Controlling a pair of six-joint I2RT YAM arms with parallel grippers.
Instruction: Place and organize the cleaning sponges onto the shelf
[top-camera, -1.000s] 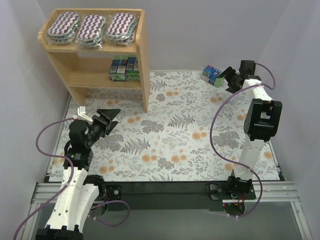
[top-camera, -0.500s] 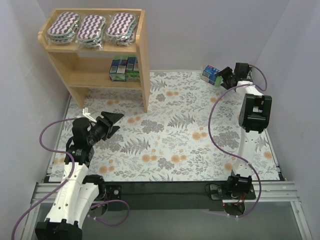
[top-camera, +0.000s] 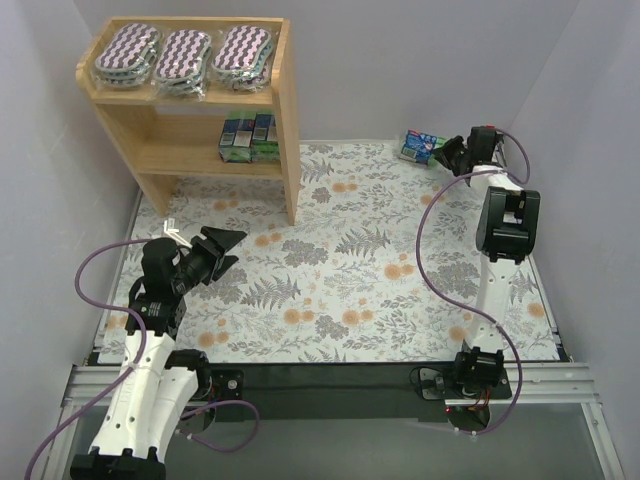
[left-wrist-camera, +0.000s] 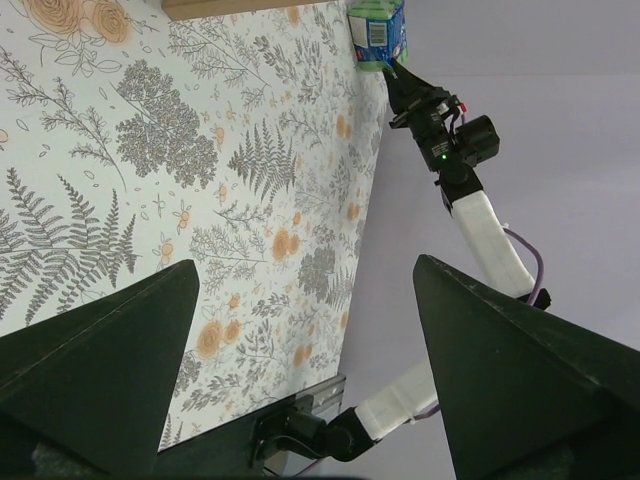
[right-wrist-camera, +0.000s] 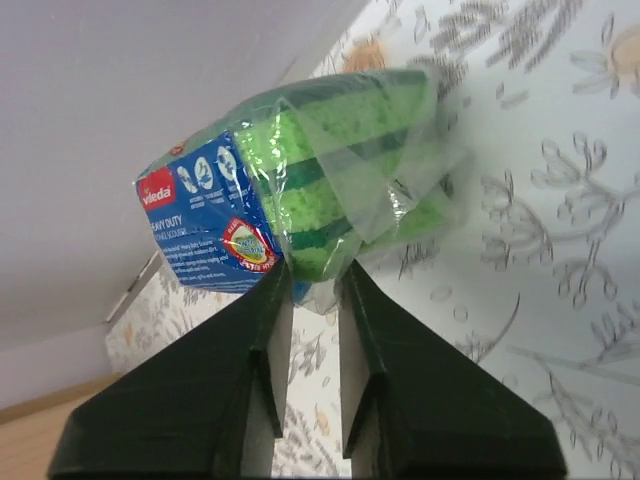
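Nearly home here! Up on the shelf (top-camera: 287, 100) in the far-left corner, three purple zigzag pads (top-camera: 183, 52) sit side by side across the top tier. Two blue-and-green packs (top-camera: 250, 135) stand together on the tier below. That leaves one: a Vileda sponge pack (right-wrist-camera: 300, 190), way over in the far-right corner, tilted up near the back wall. The right gripper (right-wrist-camera: 313, 285) is on it, fingers drawn almost together and pinching the lower edge of its clear wrap. Whether it's clear of the floral mat (top-camera: 350, 280) I can't tell. The left gripper (top-camera: 222, 243) hangs near the left edge, jaws spread wide, holding nothing. By my reckoning, five are placed and the last needs carrying across to the lower tier.
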